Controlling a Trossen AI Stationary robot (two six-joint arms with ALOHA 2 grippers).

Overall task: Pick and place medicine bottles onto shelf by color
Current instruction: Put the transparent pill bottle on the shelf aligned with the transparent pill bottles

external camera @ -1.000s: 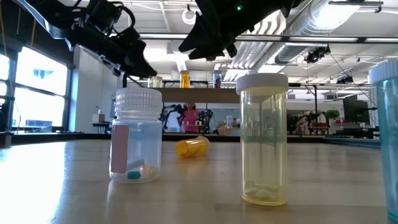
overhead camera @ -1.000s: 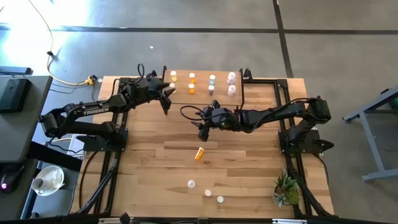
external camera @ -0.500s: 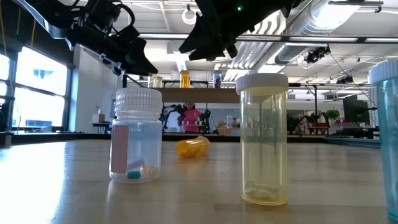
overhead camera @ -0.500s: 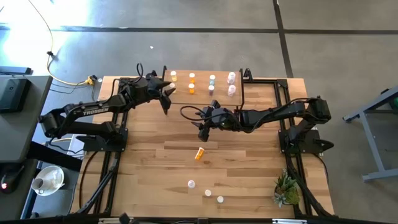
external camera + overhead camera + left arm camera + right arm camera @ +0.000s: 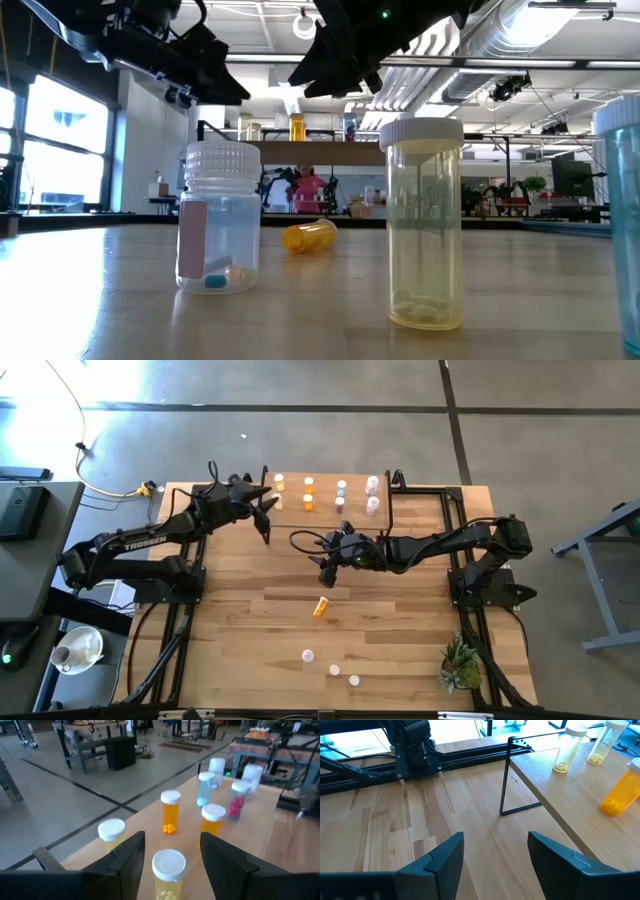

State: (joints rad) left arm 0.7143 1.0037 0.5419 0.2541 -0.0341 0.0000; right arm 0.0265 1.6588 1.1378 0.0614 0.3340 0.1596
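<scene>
The shelf [image 5: 325,510] stands at the table's far middle with medicine bottles upright on it in pairs: yellow [image 5: 277,491], orange [image 5: 308,493], blue [image 5: 340,495] and whitish [image 5: 372,494]. My left gripper [image 5: 264,510] is open at the shelf's left end. In the left wrist view [image 5: 171,842] its fingers stand on either side of a yellow bottle [image 5: 169,872] without touching it. My right gripper [image 5: 325,567] is open and empty above the table's middle [image 5: 492,852]. An orange bottle [image 5: 320,606] lies on its side on the table.
Three small bottles [image 5: 330,670] stand near the table's near edge; in the low view they show large, as a clear one [image 5: 218,225] and a yellowish one [image 5: 425,225]. A small plant [image 5: 460,666] sits at the near right corner. The shelf's black leg [image 5: 506,775] shows ahead of my right gripper.
My left gripper has risen a little. The bottles have stayed where they were.
</scene>
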